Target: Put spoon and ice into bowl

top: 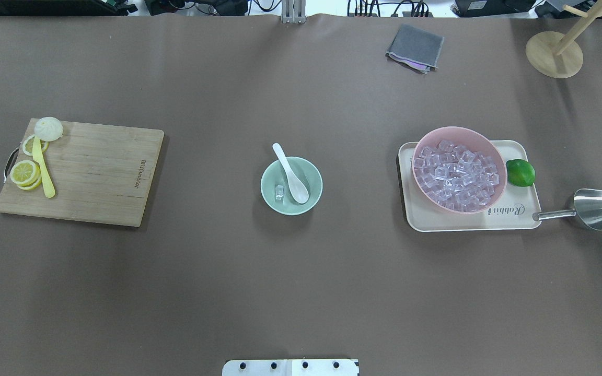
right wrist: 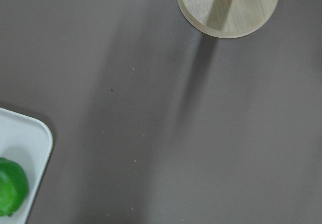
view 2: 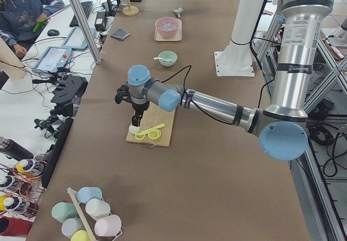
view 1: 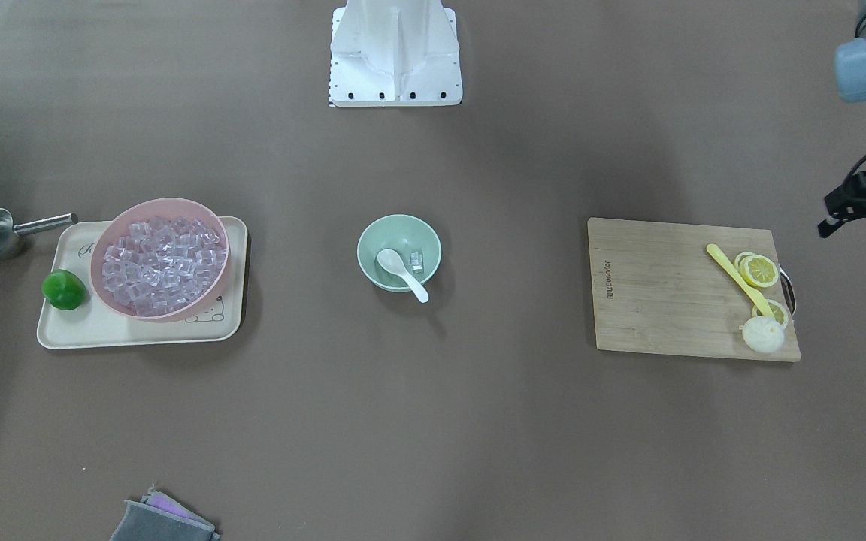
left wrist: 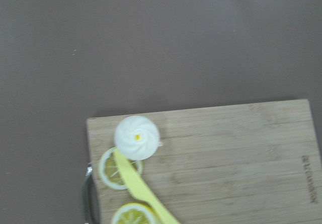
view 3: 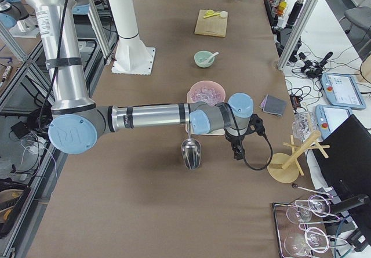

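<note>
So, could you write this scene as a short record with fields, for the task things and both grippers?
bowl: mint-green, table centre, upright
spoon: scoop inside bowl, handle leaning over rim
ice: two clear cubes inside bowl, beside spoon
spare ice: fills pink bowl on tray
left gripper: above cutting board end, state open
right gripper: beyond tray, near metal scoop, state cannot tell
task: looks done

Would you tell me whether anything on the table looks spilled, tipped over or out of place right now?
Nothing stands out. The spoon and two ice cubes lie in the mint bowl, the pink bowl stands upright on its tray, and no cubes lie loose on the table.
</note>
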